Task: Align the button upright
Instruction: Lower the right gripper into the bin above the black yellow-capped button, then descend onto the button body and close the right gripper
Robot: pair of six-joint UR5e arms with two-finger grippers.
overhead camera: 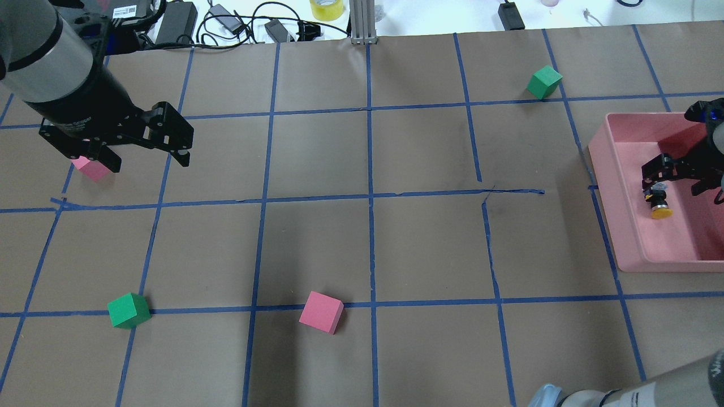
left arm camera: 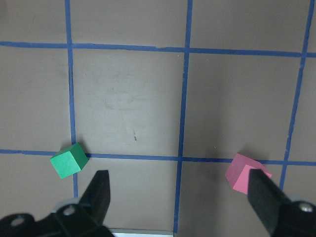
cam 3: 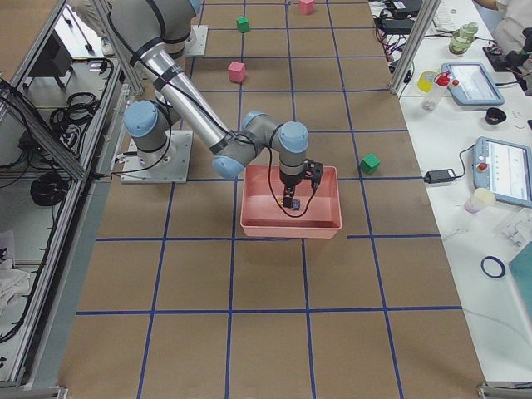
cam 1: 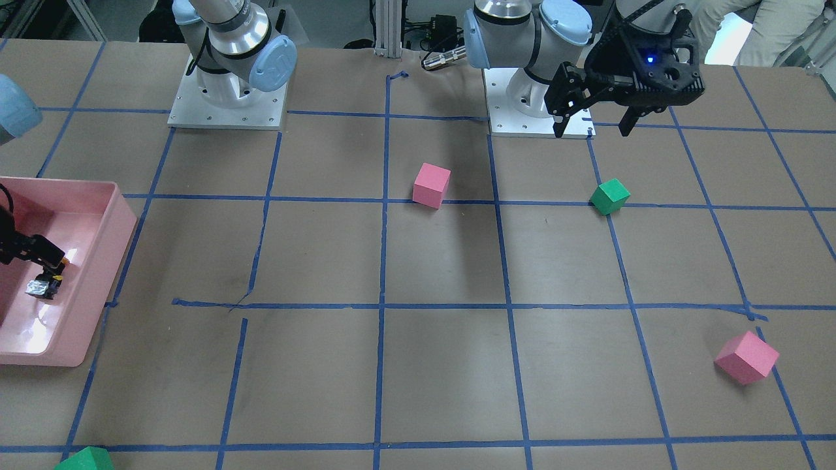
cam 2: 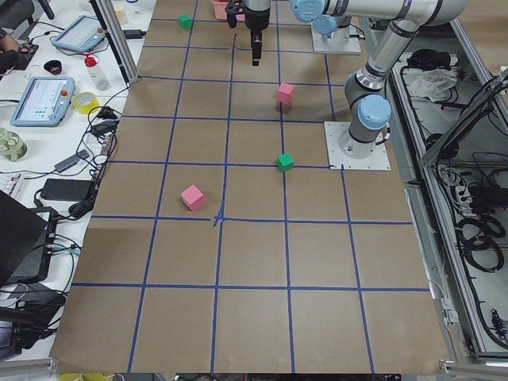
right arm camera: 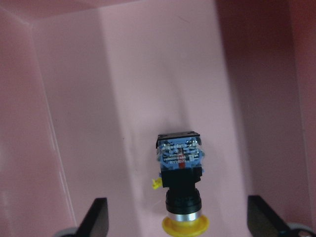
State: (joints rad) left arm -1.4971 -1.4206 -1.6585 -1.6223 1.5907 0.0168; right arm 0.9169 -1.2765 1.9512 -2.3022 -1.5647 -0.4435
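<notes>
On the left arm [overhead camera: 56, 73], the jaws are held open above the bench [overhead camera: 317, 237], near a pink cube [overhead camera: 90, 168]. In the pink tray [overhead camera: 616, 226], the button [overhead camera: 659, 203] is seen lying on its side, untouched, between the spread jaws of the right arm [cam 3: 179, 83].

brown counter, blue grid, pink and green pieces
the counter [overhead camera: 317, 249] is plain brown paper crossed by a grid of blue tape lines [overhead camera: 370, 169]. the tray [overhead camera: 639, 127] at its right edge is salmon pink all over, with pale glare on the floor. the button [right arm camera: 181, 182] has a yellow cap, a black body and a silvery-grey base tinged blue. one pink cube [overhead camera: 321, 312] sits toward the robot-side edge and another pink cube [overhead camera: 90, 168] by the left edge. one green cube [overhead camera: 129, 310] sits toward the left edge and another green cube [overhead camera: 544, 82] near the far edge. the left gripper [overhead camera: 150, 163] and right gripper [right arm camera: 177, 205] are black. the arms [cam 1: 503, 32] are silver with pale blue caps.
</notes>
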